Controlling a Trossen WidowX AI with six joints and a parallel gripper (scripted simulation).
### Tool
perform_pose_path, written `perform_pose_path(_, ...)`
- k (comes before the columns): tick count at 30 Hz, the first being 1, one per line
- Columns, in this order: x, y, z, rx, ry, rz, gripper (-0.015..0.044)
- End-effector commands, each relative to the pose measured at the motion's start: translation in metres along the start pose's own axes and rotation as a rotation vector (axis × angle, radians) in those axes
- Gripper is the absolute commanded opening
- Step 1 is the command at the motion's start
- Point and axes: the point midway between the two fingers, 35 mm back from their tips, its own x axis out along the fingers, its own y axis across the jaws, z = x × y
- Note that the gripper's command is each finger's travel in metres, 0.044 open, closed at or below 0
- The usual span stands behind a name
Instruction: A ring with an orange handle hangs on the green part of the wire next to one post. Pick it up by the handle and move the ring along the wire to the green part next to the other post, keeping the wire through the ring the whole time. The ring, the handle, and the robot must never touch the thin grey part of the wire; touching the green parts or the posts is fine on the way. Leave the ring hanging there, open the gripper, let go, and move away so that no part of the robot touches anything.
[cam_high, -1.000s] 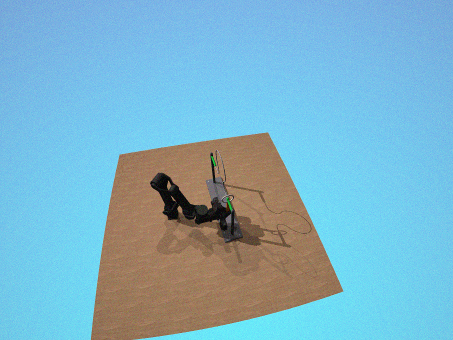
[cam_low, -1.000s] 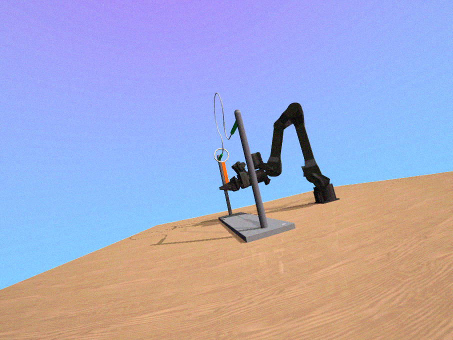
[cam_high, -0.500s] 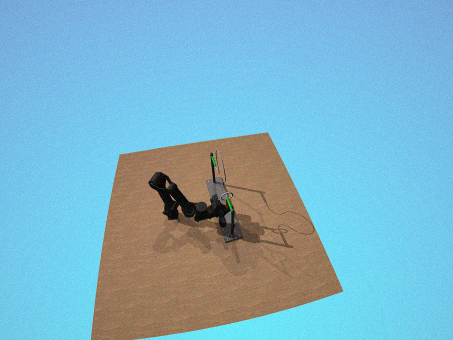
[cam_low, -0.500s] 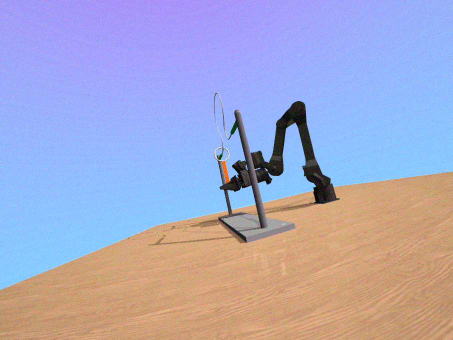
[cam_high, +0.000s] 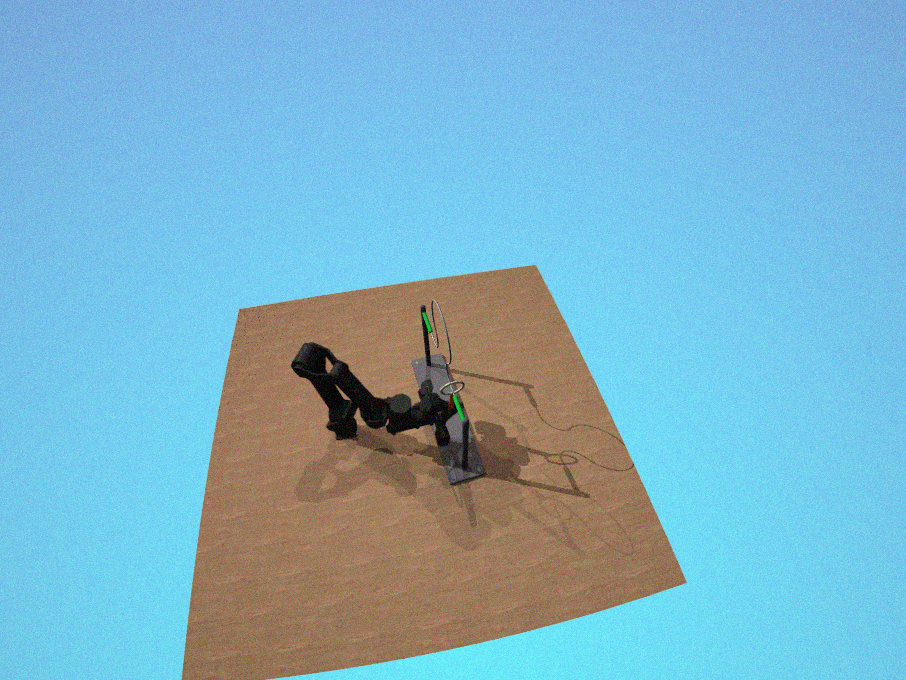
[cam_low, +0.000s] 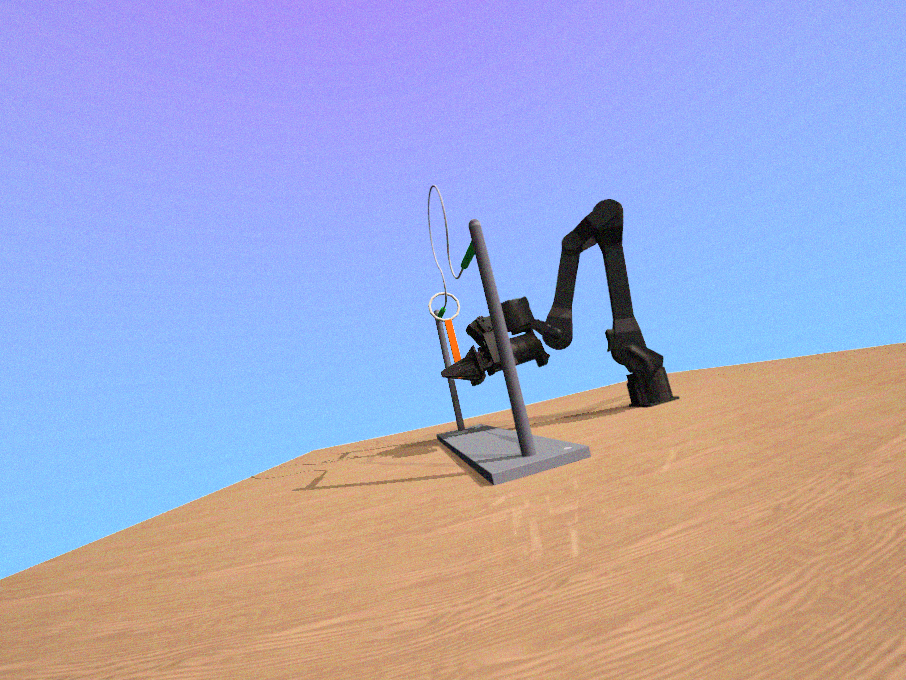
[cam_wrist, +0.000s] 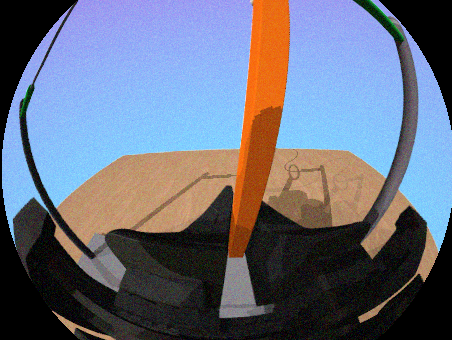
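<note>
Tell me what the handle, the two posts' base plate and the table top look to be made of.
The handle: probably painted plastic or wood, matte, judging by its even, flat orange faces. The base plate: perhaps painted metal or plastic, uniformly grey. The table top: wood or wood-look laminate, with brown grain streaks and faint reflections.

relative to the base plate (cam_high: 468, 461) (cam_low: 512, 457): post (cam_high: 465, 446) (cam_low: 516, 395) (cam_wrist: 410, 110) upright at one end, second post (cam_high: 426, 344) (cam_low: 452, 395) (cam_wrist: 31, 165) at the other, both blocking sideways passage; looped grey wire (cam_high: 447, 336) (cam_low: 428, 212) obstructs above; open air over the wire's loop.
</note>
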Motion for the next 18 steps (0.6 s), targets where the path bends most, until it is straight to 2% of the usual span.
perform_pose_path(1, -0.001, 0.011, 0.002, 0.049, -0.007, 0.003, -0.015)
perform_pose_path(18, -0.005, 0.063, 0.012, 0.34, 0.018, 0.042, -0.015)
